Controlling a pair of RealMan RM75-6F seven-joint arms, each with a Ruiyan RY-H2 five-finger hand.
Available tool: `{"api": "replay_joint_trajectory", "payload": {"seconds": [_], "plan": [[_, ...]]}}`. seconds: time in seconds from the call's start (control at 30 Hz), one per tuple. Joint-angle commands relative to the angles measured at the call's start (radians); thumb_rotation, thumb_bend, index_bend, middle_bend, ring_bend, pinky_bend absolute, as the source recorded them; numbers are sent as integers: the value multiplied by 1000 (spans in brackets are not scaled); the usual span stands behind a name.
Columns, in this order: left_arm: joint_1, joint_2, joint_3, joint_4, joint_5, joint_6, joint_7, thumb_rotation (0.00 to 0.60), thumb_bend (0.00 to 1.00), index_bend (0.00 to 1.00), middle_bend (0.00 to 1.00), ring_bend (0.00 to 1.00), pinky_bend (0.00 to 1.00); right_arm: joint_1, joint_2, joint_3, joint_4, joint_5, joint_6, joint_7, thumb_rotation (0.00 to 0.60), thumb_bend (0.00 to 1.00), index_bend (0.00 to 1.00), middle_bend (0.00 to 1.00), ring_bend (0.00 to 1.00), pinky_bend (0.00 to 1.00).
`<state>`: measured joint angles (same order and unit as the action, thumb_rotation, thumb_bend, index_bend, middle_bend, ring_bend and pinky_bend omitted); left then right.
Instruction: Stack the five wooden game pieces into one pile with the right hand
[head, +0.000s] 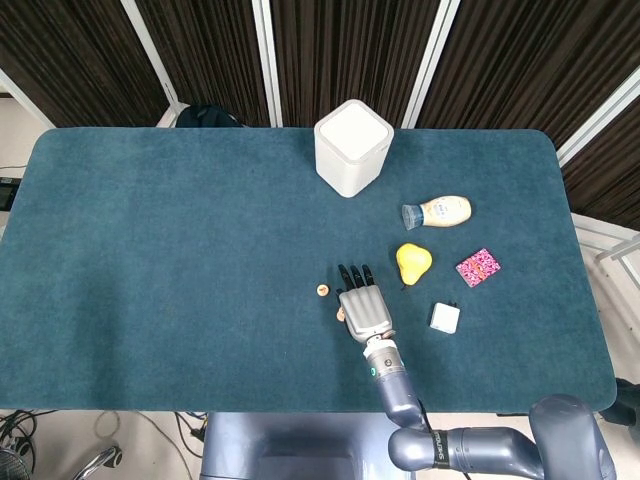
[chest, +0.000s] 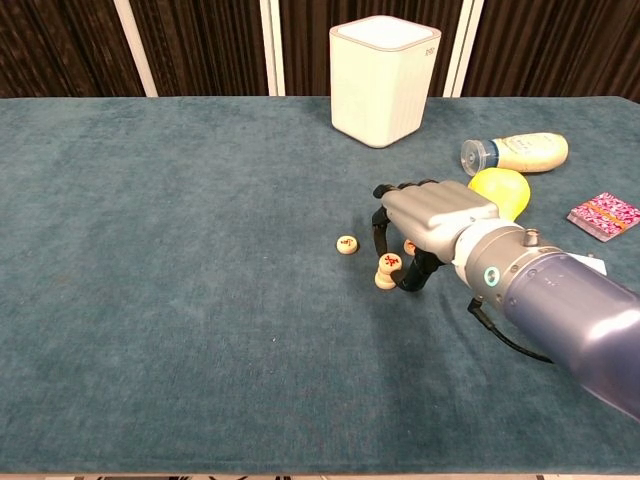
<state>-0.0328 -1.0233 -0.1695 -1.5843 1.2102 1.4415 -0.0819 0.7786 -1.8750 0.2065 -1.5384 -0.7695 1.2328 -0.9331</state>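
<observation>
Right hand setting a wooden piece onto the growing pile

The right hand (chest: 432, 218) hovers palm-down over the teal surface (chest: 180, 300), fingers curled down around a small pile (chest: 386, 272) of wooden game pieces; a red-marked piece sits on top, between thumb and fingertips, though whether it is pinched or already let go I cannot tell. One lone piece (chest: 346, 244) lies just left of the pile, and another (chest: 410, 246) peeks out under the palm (partly hidden). By my reading the stacking is mid-way. The next move calls for parting the fingers gently so the pile stays square, then reaching for the lone piece. The left hand is not visible.
</observation>
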Motion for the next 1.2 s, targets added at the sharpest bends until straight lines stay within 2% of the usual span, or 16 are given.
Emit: {"api": "replay_joint_trajectory", "payload": {"seconds": [0.03, 1.2], "plan": [[0, 0, 0, 0, 0, 0, 1, 600, 154, 48, 0, 0, 95, -1, 3, -2, -1, 0, 0, -1, 600, 440, 485, 0, 0, 0], [1, 0, -1, 1, -1, 0, 1, 600, 153, 48, 0, 0, 95, 3, 7, -15, -13, -5, -2, -11, 600, 440, 422, 0, 0, 0]]}}
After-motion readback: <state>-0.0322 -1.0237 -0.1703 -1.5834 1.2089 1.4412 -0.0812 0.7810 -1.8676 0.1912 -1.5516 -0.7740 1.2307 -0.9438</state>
